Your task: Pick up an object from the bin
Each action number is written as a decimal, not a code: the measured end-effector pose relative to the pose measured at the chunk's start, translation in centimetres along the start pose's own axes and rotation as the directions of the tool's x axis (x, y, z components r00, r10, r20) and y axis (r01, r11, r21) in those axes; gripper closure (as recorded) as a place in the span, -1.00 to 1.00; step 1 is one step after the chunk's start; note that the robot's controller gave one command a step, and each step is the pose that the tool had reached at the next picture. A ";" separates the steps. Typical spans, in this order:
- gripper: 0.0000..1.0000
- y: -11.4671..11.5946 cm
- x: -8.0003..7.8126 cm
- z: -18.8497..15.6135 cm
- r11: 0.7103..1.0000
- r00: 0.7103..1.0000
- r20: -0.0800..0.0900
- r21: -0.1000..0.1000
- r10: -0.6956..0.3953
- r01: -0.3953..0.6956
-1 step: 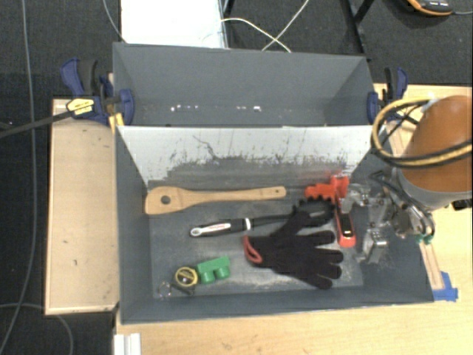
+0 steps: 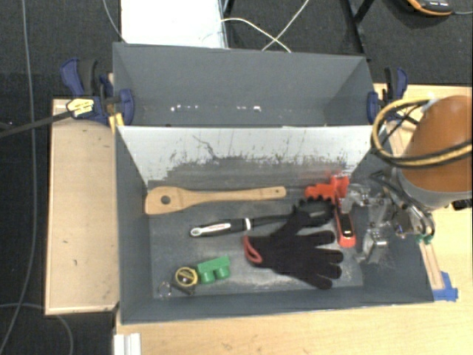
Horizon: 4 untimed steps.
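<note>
By the black glove (image 2: 299,254) hangs the end effector (image 2: 367,235).

A small red, bar-shaped tool (image 2: 345,231) lies flat just right of the black glove (image 2: 299,251), beside its fingertips, its length running crosswise to those outstretched fingers.

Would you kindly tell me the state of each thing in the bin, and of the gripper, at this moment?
Wooden spoon: lying flat along the back, bowl to the left.
Black-handled metal tool: lying flat in front of the spoon.
Black glove: limp, lying flat.
Green block: lying beside the tape measure.
Yellow tape measure: lying at front left.
Red tool: lying beside the gripper.
Gripper: low at the bin's right end.
</note>
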<state>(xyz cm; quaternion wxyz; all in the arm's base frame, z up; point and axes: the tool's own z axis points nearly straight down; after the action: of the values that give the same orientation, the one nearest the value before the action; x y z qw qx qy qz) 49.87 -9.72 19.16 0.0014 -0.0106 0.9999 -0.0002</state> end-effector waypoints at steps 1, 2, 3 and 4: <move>-1.00 5.2 0.4 5.2 1.000 1.000 0.000 -0.002 0.007 -0.007; -1.00 5.8 0.8 6.1 1.000 1.000 0.008 0.003 0.022 -0.022; -1.00 11.8 -1.4 10.2 0.994 0.994 0.003 0.000 -0.110 0.110; 1.00 11.2 -0.9 10.7 0.998 0.998 0.006 0.003 0.061 -0.061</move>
<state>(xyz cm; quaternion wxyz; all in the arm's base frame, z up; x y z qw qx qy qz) 50.53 1.45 8.48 0.0042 0.0198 0.9998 -0.0016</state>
